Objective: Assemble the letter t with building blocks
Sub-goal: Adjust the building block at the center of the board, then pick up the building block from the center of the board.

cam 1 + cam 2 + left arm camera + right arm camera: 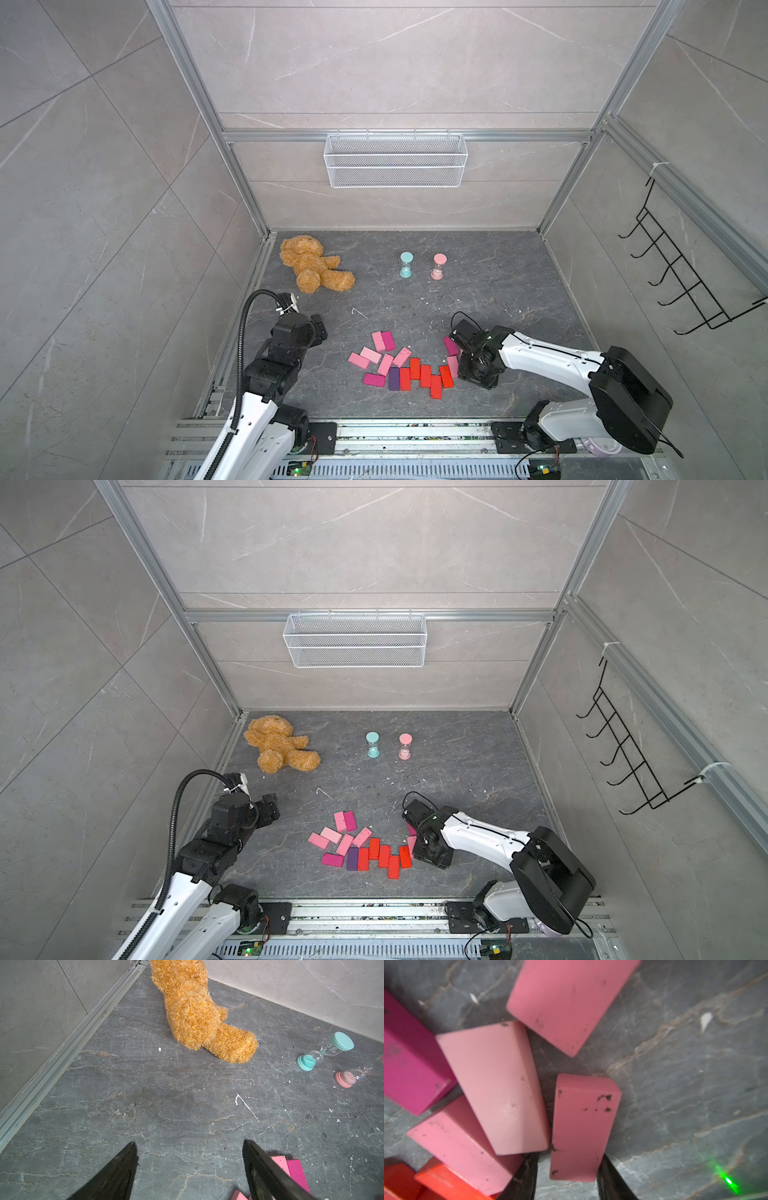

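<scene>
The right gripper (568,1159), the nearer arm, straddles a dusty-pink flat rectangular block (583,1126) lying on the grey tabletop (675,1084) at the scattered pile's (399,370) right edge, its long axis running straight out between parted, not-yet-pinching fingers (612,1184).

Building blocks (415,369) lie clustered front-centre, teddy bear (311,266) behind-left.

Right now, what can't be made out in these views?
- right gripper: under its own wrist in both top views.
- magenta block: partly covered by the right arm in both top views.
- pink hourglass: top cut off by the left wrist view's edge.
</scene>
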Robot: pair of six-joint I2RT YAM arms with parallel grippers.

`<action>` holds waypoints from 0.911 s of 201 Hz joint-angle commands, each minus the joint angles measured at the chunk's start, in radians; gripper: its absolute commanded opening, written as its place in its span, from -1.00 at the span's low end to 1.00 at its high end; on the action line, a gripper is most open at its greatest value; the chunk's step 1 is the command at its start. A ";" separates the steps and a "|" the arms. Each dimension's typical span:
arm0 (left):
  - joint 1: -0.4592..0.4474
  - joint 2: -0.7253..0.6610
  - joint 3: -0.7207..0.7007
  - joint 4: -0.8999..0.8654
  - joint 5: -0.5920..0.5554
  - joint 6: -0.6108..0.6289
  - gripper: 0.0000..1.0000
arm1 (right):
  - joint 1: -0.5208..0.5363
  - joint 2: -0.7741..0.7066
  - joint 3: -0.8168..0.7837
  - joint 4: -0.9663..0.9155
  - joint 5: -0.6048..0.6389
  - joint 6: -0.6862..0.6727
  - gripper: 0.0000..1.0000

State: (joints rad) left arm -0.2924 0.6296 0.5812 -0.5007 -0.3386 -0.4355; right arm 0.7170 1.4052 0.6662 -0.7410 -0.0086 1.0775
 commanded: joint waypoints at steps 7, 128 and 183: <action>-0.002 -0.005 0.026 0.007 -0.004 -0.003 0.63 | -0.052 0.082 -0.071 0.105 0.045 -0.071 -0.06; -0.002 -0.005 0.027 0.005 -0.008 0.000 0.62 | -0.128 0.098 -0.048 0.124 0.076 -0.132 -0.20; -0.003 -0.005 0.031 0.001 -0.007 -0.002 0.58 | -0.129 0.026 0.033 -0.008 0.160 -0.171 -0.50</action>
State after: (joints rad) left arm -0.2924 0.6289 0.5812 -0.5011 -0.3389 -0.4355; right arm 0.6033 1.4231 0.6998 -0.7441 0.0208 0.9443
